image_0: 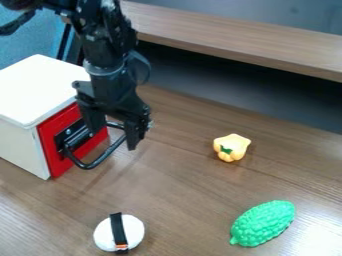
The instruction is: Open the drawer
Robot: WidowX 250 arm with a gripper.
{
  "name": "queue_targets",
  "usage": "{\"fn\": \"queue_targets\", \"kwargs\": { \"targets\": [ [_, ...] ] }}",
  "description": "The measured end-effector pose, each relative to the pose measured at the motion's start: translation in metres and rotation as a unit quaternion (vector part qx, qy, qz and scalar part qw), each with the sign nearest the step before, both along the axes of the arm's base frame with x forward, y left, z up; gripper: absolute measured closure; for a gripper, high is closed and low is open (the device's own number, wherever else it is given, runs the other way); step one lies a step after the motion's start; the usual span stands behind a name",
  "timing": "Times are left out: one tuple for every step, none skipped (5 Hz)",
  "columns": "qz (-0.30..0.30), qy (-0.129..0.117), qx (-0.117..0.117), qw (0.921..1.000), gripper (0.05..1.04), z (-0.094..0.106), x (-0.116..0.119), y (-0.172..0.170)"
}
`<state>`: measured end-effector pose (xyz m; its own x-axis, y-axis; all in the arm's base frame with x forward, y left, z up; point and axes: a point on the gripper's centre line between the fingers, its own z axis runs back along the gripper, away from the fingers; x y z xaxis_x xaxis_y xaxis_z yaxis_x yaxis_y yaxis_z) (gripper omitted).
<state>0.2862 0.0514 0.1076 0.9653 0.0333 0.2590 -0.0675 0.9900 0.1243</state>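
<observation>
The black gripper [115,138] points down in front of the white box at the left, its fingers apart. A red drawer front [56,131] is set in the box's right-facing side, and the drawer looks closed. From it a black looped handle [101,159] sticks out over the table. The far end of that loop passes at the gap between the fingers, partly hidden behind them; whether they touch it I cannot tell.
A yellow toy pepper [231,147] lies right of the gripper. Nearer the front are a white egg-shaped toy with a black band [133,232] and a bumpy green toy [264,223]. A raised wooden ledge [247,40] runs behind the wooden table [187,195].
</observation>
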Motion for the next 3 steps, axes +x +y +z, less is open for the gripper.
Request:
{"fn": "queue_targets", "kwargs": {
  "targets": [
    [-0.005, 0.015, 0.012, 0.9998, 0.085, -0.013, 0.001, 0.006],
    [0.004, 0.026, 0.014, 0.9996, 0.085, -0.024, 0.001, 0.015],
    [0.005, 0.041, 0.016, 0.999, 0.085, -0.037, -0.001, 0.02]
  ]
}}
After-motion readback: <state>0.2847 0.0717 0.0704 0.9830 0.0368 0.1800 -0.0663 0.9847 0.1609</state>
